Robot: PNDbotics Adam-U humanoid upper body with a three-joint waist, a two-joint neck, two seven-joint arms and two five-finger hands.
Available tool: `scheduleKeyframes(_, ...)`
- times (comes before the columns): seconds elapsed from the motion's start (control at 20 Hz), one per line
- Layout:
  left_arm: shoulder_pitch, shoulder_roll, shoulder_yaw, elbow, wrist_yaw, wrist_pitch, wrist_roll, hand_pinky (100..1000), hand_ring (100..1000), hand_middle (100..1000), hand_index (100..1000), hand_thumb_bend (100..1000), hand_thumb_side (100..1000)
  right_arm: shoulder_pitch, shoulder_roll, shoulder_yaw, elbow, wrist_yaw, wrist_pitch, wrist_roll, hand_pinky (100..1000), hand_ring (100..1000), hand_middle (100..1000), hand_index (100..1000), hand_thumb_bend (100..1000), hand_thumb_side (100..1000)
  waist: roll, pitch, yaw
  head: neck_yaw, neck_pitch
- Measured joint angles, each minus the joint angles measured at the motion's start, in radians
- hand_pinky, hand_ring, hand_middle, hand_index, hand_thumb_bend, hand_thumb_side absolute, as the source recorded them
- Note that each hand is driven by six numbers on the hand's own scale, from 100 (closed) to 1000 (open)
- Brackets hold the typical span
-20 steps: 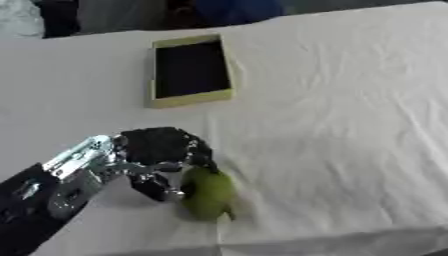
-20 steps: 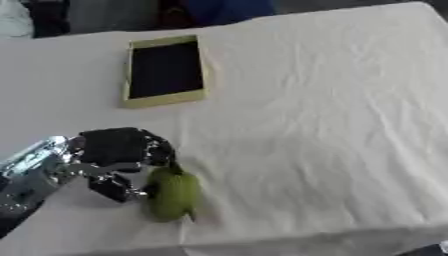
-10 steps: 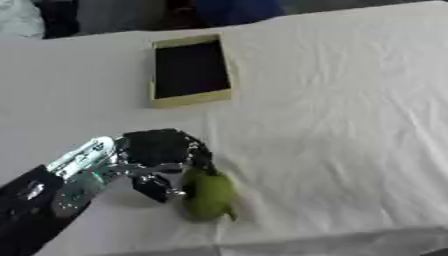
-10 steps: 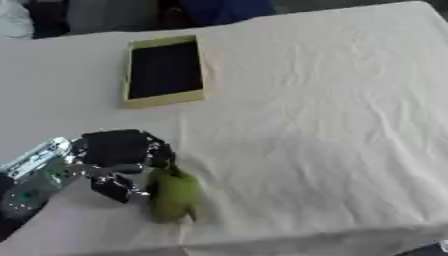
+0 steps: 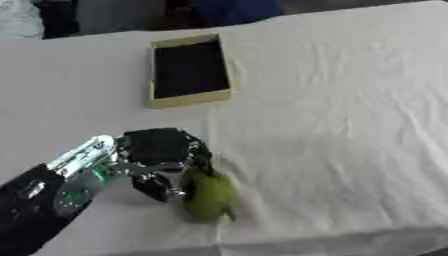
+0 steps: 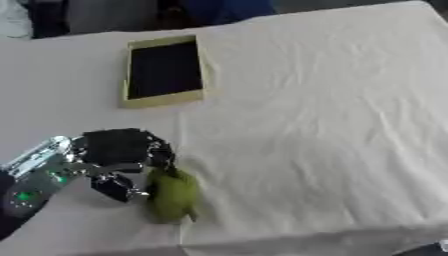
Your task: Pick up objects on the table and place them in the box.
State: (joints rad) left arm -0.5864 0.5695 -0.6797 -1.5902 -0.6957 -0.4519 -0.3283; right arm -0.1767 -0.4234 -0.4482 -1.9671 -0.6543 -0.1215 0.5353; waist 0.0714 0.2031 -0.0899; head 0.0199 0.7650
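Note:
A green pear-shaped fruit (image 5: 208, 196) lies on the white cloth close to the table's front edge. My left hand (image 5: 157, 148), black with a silver wrist, comes in from the lower left and sits against the fruit's left side. Its fingers (image 5: 198, 161) curl down over the top of the fruit and the thumb (image 5: 161, 186) presses in from the left. The box (image 5: 189, 70), a shallow yellow-rimmed tray with a dark inside, lies farther back and holds nothing I can see. My right hand shows in neither view.
The white cloth (image 5: 350, 100) is creased and covers the whole table. The front edge (image 6: 315, 235) runs just below the fruit. Dark shapes stand beyond the far edge.

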Motion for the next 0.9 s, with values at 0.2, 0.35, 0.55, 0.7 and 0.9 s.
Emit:
scheduleKeyframes(0.2,0.005,0.000,0.003,-0.001,-0.001,0.000,0.011,488,655,491,673,864,100,0.000,0.001,-0.001,-0.005,0.000,0.002,-0.002,731,560,589,909,100,626,0.000,0.001,0.000,0.000,0.000)
scheduleKeyframes(0.35,0.005,0.001,0.006,-0.006,-0.009,0.001,0.017,474,637,491,669,897,100,0.000,0.001,-0.002,-0.005,0.000,0.004,-0.004,731,560,589,909,100,626,0.000,0.001,0.000,0.000,0.000)
scheduleKeyframes(0.55,0.005,0.001,0.006,-0.014,-0.024,0.009,0.028,451,622,477,655,924,100,0.000,0.001,-0.002,-0.005,0.001,0.004,-0.004,731,559,589,909,100,627,0.000,0.001,0.000,0.000,0.000)
scheduleKeyframes(0.7,0.006,0.002,0.006,-0.016,-0.030,0.017,0.046,427,610,467,641,918,100,0.000,0.001,-0.002,-0.005,0.001,0.005,-0.004,730,559,588,909,100,627,0.000,0.001,0.000,0.000,0.000)
scheduleKeyframes(0.9,0.012,0.002,0.006,-0.016,-0.033,0.028,0.077,398,597,463,632,899,100,0.001,0.001,-0.002,-0.005,0.001,0.005,-0.003,730,558,587,909,100,627,0.000,0.001,0.000,0.000,0.000)
